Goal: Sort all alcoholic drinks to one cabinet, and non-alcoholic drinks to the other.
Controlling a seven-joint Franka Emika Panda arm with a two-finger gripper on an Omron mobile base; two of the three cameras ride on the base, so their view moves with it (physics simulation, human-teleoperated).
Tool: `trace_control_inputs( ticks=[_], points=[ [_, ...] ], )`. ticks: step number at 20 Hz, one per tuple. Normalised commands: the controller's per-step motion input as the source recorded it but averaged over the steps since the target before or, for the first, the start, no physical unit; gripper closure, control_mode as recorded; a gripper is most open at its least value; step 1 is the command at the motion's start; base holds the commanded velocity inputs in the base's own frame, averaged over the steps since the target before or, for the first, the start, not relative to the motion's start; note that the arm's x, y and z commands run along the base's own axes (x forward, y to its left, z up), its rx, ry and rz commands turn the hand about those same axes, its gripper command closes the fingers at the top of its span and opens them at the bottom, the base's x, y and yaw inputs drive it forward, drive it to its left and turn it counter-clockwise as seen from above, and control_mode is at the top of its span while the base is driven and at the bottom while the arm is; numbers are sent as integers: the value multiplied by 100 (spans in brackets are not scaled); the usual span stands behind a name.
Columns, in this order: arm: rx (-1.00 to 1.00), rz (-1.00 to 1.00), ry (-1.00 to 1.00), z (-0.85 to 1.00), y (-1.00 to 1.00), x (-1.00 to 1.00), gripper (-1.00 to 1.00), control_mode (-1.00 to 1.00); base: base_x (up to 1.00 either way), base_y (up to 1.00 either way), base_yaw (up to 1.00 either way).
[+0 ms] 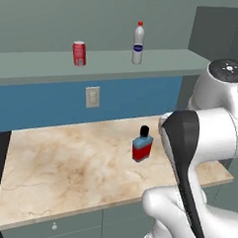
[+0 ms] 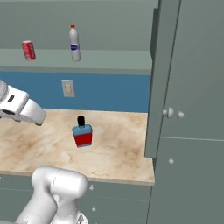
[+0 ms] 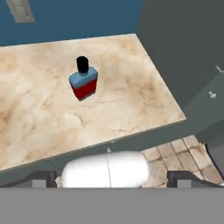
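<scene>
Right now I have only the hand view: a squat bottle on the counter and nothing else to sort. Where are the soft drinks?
Observer: The red can stands on the shelf above the blue wall, up and left of the outlet.
Operator: And the white bottle?
Observer: The white bottle stands upright on that same shelf, to the can's right and apart from it.
Operator: Relative to the squat bottle?
Observer: In the left base view the squat bottle is almost directly below the white bottle.

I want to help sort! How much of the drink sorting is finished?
Done: small red soda can and white plastic bottle stand together on the upper shelf. In hand: nothing; the pincer is open. Left: the squat red-and-blue bottle waits on the marble counter.
</scene>
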Motion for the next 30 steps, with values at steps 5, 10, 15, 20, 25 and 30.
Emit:
trace_control_inputs(
  ticks=[5, 10, 15, 20, 25, 30],
  points=[
    [0, -32, -10, -26, 29, 33, -100, -100, 0, 0, 0],
    [0, -29, -20, -21, 1, 51, -100, -100, 0, 0, 0],
    [0, -25, -23, -18, 0, 51, -100, -100, 0, 0, 0],
    [0, -23, -23, -25, 0, 35, -100, -100, 0, 0, 0],
    [-4, -20, -16, -34, 10, 27, -100, -100, 0, 0, 0],
    [-9, -14, -5, -28, 19, 35, -100, -100, 0, 0, 0]
  ],
)
